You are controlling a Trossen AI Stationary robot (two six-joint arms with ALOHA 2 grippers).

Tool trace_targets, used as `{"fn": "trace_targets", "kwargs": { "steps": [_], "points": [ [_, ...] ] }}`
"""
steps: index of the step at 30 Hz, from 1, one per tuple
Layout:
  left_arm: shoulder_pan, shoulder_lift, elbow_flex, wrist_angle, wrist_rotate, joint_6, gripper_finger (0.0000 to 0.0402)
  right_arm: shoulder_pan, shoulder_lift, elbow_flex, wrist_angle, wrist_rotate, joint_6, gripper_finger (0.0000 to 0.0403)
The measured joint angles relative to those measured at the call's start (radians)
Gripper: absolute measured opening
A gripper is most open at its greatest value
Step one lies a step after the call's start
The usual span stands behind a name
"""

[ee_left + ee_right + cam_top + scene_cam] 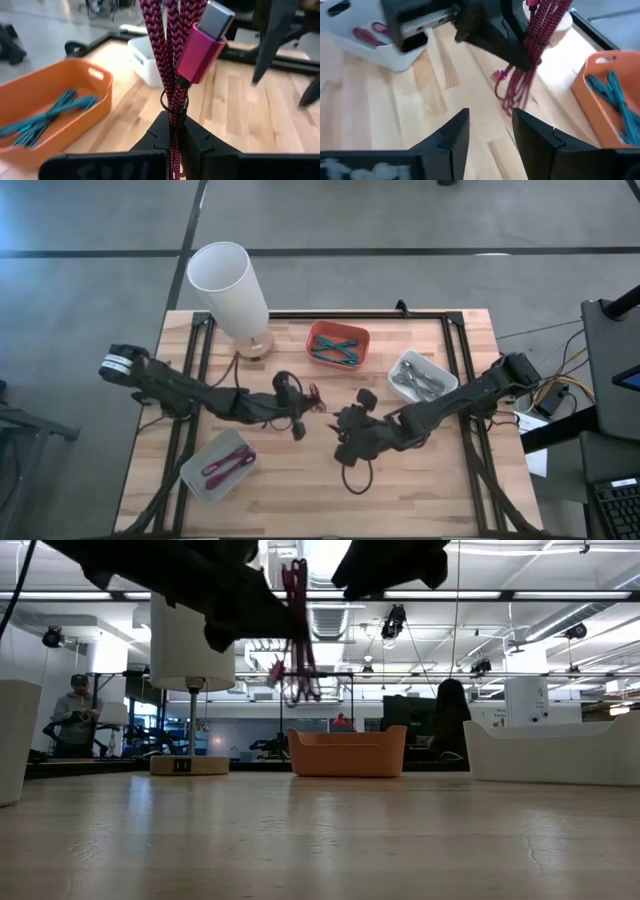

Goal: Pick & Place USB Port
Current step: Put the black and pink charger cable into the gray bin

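A magenta braided USB cable, bundled with a thin black tie, has a magenta plug with a grey metal tip. My left gripper is shut on it above the table's middle. In the low view the bundle hangs clear of the tabletop. My right gripper is open and holds nothing. It hovers just right of the cable and faces the hanging loops. My left gripper pinches the cable bundle between its two fingers, just behind the black tie, with several strands together. The bundle is lifted clear of the table. Its loops hang below the fingers, and the plug end sticks out beyond them.
An orange bin holding teal cables sits at the far middle. To its right is a white bin with grey cables. A grey bin with magenta cables is near left, and a white lamp stands far left. Bare wood lies along the near edge.
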Motion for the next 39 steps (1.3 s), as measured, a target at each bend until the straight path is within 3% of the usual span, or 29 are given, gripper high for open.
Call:
{"fn": "trace_targets", "kwargs": {
  "steps": [5, 11, 16, 20, 24, 30, 39],
  "points": [
    [-0.006, -0.135, 0.034, -0.31, 0.045, -0.084, 0.0015, 0.002, -0.049, 0.0, -0.002, -0.018, -0.105, 0.0152],
    [-0.05, -0.257, 0.178, -0.813, 0.054, -0.115, 0.0015, 0.002, -0.105, 0.0, -0.003, -0.018, -0.15, 0.0149],
    [-0.107, -0.292, 0.343, -1.169, 0.06, -0.222, 0.0015, 0.002, -0.107, 0.0, -0.01, -0.018, -0.15, 0.0139],
    [-0.141, -0.293, 0.415, -1.384, 0.17, -0.358, 0.0014, 0.002, -0.098, 0.001, -0.032, -0.018, -0.149, 0.0131],
    [-0.182, -0.293, 0.406, -1.478, 0.287, -0.468, 0.0014, 0.002, -0.098, 0.0, -0.03, -0.017, -0.146, 0.0124],
    [-0.252, -0.292, 0.362, -1.482, 0.505, -0.535, 0.0014, 0.002, -0.099, -0.001, -0.031, -0.017, -0.146, 0.0116],
    [-0.37, -0.292, 0.26, -1.505, 0.655, -0.746, 0.0014, 0.002, -0.099, -0.001, -0.031, -0.016, -0.149, 0.0109]
  ]
}}
